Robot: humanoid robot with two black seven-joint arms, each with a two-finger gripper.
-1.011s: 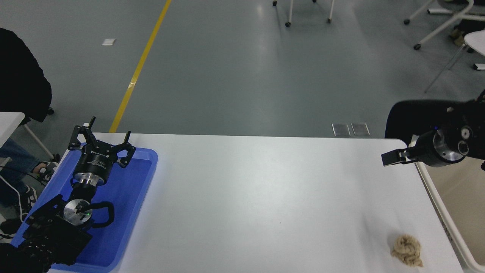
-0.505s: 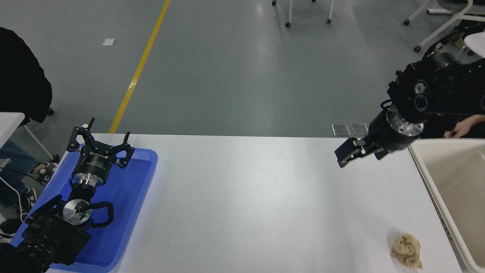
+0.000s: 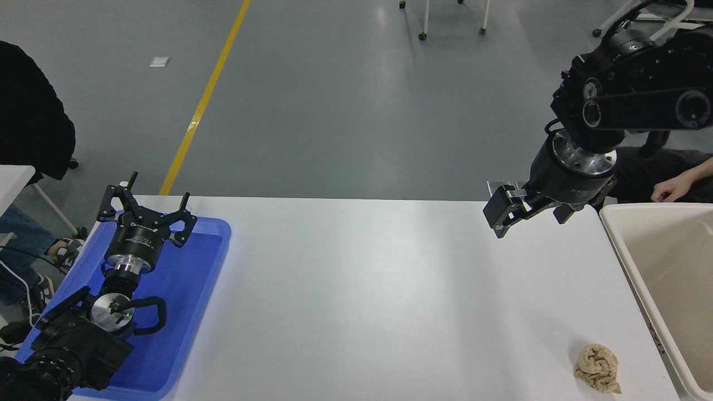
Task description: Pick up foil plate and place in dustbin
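Note:
The foil plate is not in view anywhere on the table. The dustbin (image 3: 663, 278), a cream bin with a thick rim, stands at the table's right end, and what shows of its inside is bare. My right gripper (image 3: 529, 214) hangs open and empty above the table's far right corner, just left of the dustbin. My left gripper (image 3: 159, 189) is parked open over the blue tray (image 3: 195, 278) at the lower left.
A crumpled tan paper ball (image 3: 599, 367) lies near the front right of the white table (image 3: 362, 289). A person's hand (image 3: 665, 192) rests just behind the dustbin. Another person in black (image 3: 28, 133) sits at the far left.
My right arm has swung up and leftward from over the dustbin at the right edge to above the table's far right corner. The left arm has not moved.

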